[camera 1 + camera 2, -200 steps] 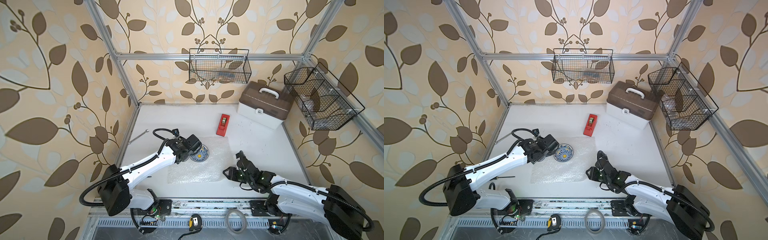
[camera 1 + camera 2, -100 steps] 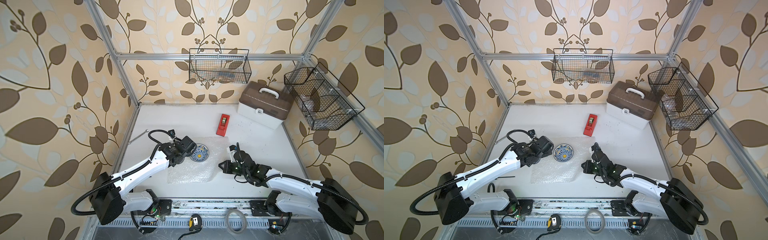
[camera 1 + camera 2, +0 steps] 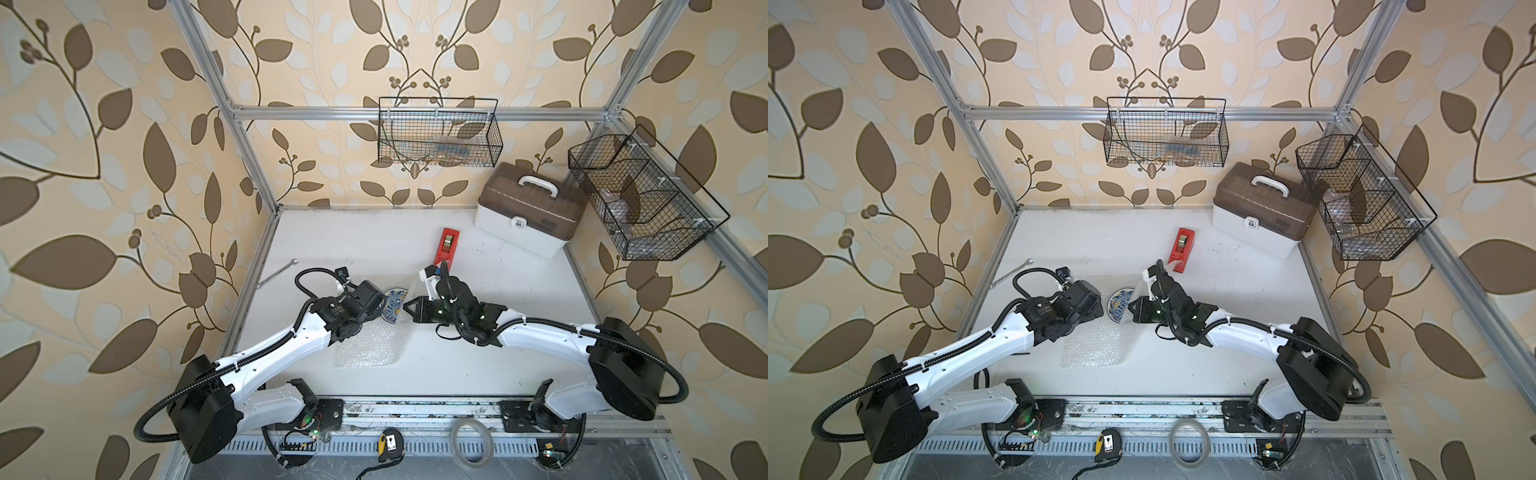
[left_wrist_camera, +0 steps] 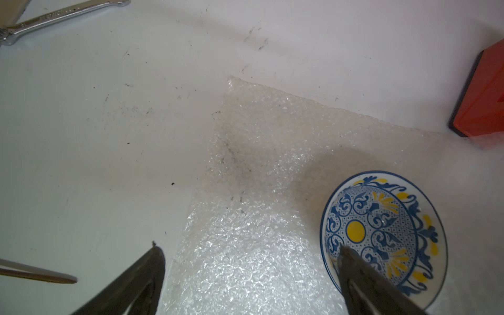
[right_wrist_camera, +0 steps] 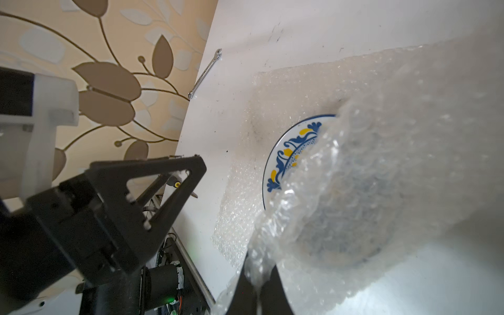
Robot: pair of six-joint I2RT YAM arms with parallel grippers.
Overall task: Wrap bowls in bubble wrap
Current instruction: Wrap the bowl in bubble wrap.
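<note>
Plastic bubble wrap (image 5: 395,122), light and floppy, is pinched by its edge in my right gripper (image 5: 257,272), draping the likely fragile glazed bowl (image 4: 381,231); my left gripper (image 4: 248,247) gapes empty.

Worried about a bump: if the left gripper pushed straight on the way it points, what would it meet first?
Likely the bubble wrap, lying flat between the left gripper's open jaws. One finger lines up with the patterned bowl's rim and might clip it. Depth is unclear.
</note>
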